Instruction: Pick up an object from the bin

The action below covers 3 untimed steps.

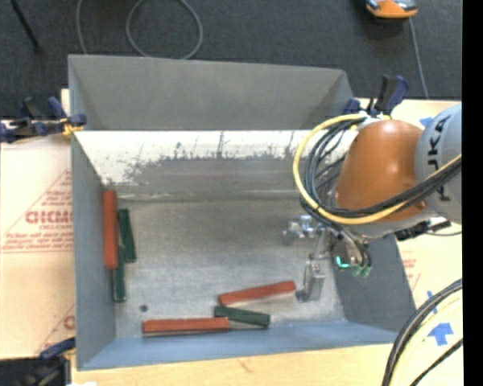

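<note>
the gripper [312,284] is low in the right-hand part of the grey metal bin [209,95], close to the floor and near the right wall. whether it is released or clenched cannot be told from this view. nothing can be seen held in it. above it sit the orange wrist cover [378,171] and a loop of black and yellow cables [315,185], both parts of the arm, which enters from the right.

nearest thing: a flat red bar [256,293] lying on the floor near the front wall, tilted slightly, its right end higher in the view. that right end lies just beside the gripper tip; contact between the two cannot be confirmed.

just below this bar lies a short dark green bar [248,318]. its left end meets the right end of a longer red bar [185,326], which runs parallel to the front wall and close to it.

along the left wall:
- an upright-running red bar [110,227], against the wall foot.
- a dark green bar [126,236] just beside it on the right.
- a second dark green bar [118,284] below these, in line with the wall.

the left-wall group is well apart from the gripper. the middle of the bin floor is bare metal.
</note>
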Available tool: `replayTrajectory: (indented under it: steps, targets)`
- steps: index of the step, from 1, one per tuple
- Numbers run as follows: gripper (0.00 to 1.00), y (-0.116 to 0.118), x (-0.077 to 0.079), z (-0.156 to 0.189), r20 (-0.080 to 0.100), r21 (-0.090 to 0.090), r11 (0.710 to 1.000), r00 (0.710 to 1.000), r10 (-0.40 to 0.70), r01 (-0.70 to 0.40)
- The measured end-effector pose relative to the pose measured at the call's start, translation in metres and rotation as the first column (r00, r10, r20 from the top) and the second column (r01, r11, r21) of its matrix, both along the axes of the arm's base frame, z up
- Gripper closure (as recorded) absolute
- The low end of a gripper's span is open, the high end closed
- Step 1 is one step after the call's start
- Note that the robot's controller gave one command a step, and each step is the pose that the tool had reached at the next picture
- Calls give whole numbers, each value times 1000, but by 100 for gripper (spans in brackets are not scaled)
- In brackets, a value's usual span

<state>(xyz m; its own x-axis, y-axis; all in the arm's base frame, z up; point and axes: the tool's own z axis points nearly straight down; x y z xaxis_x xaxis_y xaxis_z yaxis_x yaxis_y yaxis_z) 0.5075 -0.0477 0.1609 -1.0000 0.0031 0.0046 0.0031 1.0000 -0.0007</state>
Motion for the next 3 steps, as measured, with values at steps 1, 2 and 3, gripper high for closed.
replayTrajectory:
  steps: [1,2,3]
  targets:
    - [0,-16,-26,-93,12,-1,1000,1000,21,-21]
    - [100,-16,-25,-90,13,-2,1000,1000,26,-26]
    - [100,-12,-9,22,17,-2,999,999,45,-45]
